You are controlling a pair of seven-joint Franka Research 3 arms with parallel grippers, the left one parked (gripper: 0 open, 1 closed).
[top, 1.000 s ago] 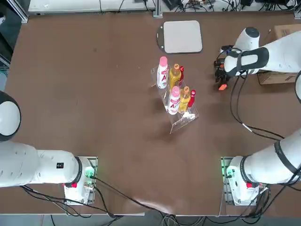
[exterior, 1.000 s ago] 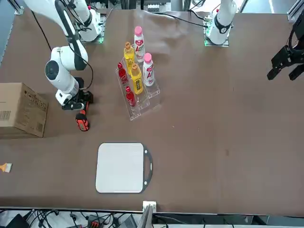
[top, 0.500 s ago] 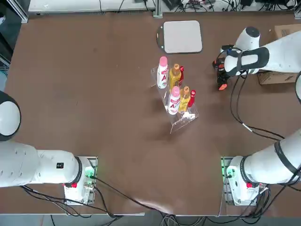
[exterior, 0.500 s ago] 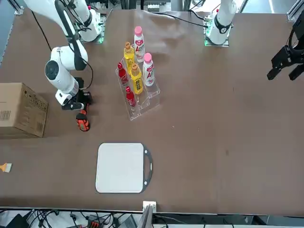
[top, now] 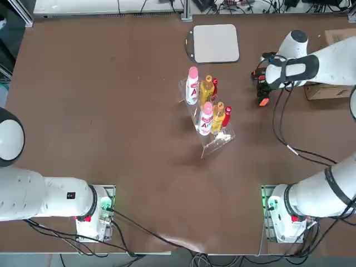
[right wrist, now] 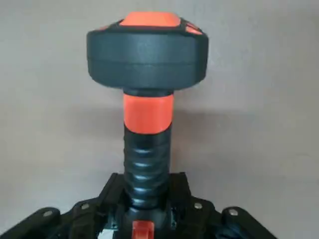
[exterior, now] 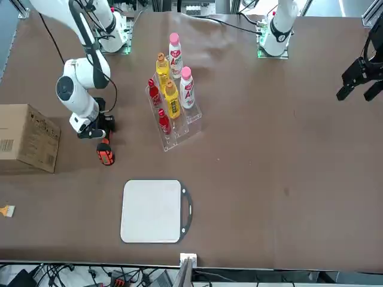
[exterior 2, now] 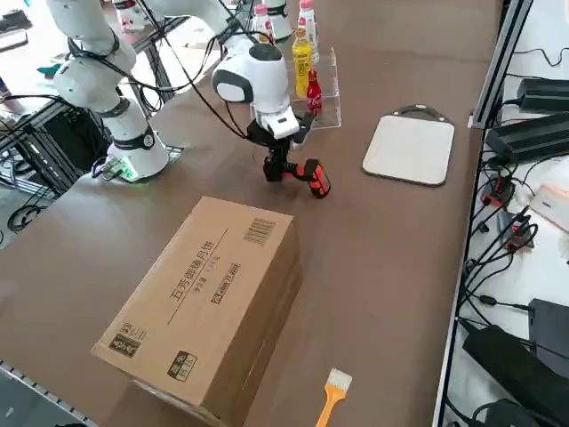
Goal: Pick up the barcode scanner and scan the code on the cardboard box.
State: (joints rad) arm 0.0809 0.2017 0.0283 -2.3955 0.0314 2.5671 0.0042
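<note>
Risk sits mostly with the cardboard box, well to the outer side of the right gripper: its printed barcode faces up near the closest end, so a poorly angled swing could leave the scanner's window missing the code. Next, the barcode scanner could twist, since the claw is clamped narrow on the ribbed grip only, with the head projecting straight out beyond the fingers, just above the table.
</note>
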